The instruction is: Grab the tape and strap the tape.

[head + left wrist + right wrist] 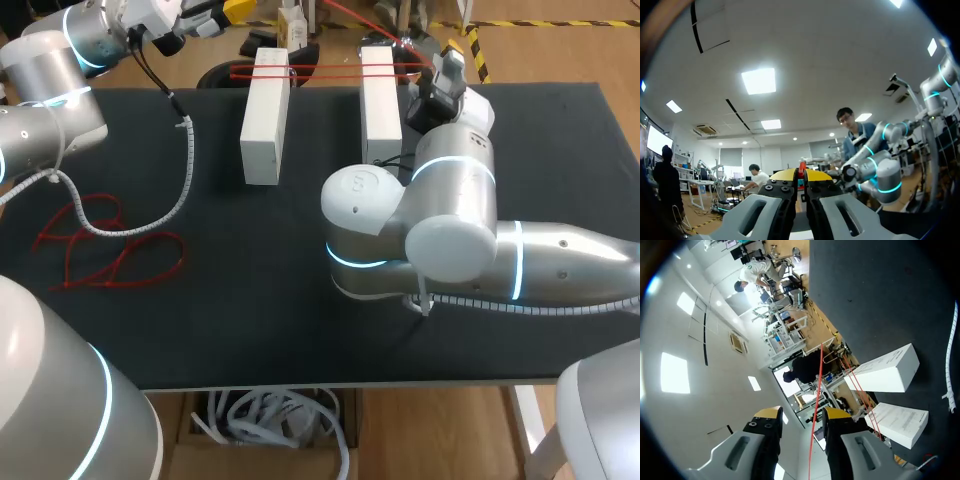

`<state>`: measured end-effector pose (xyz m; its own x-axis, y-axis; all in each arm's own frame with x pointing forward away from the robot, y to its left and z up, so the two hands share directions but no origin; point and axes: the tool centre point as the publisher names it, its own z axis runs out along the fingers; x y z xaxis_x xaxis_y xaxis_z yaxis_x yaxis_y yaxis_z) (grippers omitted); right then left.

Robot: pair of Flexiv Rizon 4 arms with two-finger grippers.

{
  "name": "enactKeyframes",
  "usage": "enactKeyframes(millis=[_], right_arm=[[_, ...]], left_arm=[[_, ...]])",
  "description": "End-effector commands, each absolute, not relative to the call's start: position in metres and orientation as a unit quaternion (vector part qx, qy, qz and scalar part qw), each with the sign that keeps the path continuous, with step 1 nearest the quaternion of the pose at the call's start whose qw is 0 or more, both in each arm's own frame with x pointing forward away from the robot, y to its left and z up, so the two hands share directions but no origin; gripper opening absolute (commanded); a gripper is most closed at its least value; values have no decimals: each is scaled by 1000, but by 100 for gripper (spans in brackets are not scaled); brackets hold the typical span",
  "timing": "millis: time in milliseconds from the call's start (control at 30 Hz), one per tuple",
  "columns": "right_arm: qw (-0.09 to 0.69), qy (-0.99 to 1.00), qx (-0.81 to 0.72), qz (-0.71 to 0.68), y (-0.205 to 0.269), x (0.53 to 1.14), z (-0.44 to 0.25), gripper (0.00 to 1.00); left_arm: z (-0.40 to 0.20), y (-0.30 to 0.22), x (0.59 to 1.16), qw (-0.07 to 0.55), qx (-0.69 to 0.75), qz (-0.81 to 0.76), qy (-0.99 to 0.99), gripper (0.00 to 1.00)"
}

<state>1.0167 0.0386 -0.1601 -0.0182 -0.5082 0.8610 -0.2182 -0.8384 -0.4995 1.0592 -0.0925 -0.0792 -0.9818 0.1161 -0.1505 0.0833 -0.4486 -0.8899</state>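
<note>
Left gripper (pixel 801 176): fingers pinched nearly together, a short bit of red strap (pixel 801 169) clamped between the yellow tips and sticking out past them. In the head view it sat off the far left corner of the table (pixel 300 310), the left arm (pixel 45 95) coming in from that corner.

Right gripper (pixel 801 415): fingers apart, holding nothing. The red strap ran straight through the gap between them (closer to one finger, though I couldn't tell whether it touched). In the head view the gripper was at the far edge of the table, just beside the right-hand white block (pixel 381 100). The right arm (pixel 450 230) was folded across the middle of the table.

Strap in the head view: two red lines close together, stretched across the tops of both white blocks at their far ends, from the left-hand white block (pixel 264 115) over to the right gripper. The right wrist view showed the same: red lines crossing both blocks ahead of the fingers. The two blocks lay parallel, well apart, near the far edge.

Rest of the table: a tangle of loose red straps (pixel 100 250) on the left side and a white spiral cable (pixel 188 165) hanging from the left arm and curving over the mat next to them.
</note>
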Motion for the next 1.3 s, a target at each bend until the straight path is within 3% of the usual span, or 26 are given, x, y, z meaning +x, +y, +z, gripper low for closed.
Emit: enactKeyframes(millis=[33, 1000, 1167, 1233, 1300], right_arm=[[107, 263, -693, -662, 38, 1017, -159, 35], [108, 262, -696, -659, 42, 1016, -160, 24], [107, 260, -696, -660, 42, 1017, -160, 16], [107, 258, -697, -660, 41, 1016, -160, 0], [106, 256, -698, -660, 40, 1016, -161, 0]], left_arm=[[-80, -92, 1061, 11, -96, 846, -524, 0], [-80, -92, 1061, 11, -96, 846, -524, 0], [-80, -92, 1061, 11, -96, 846, -524, 0], [-80, -92, 1061, 11, -96, 846, -524, 0], [-80, -92, 1061, 11, -96, 846, -524, 0]])
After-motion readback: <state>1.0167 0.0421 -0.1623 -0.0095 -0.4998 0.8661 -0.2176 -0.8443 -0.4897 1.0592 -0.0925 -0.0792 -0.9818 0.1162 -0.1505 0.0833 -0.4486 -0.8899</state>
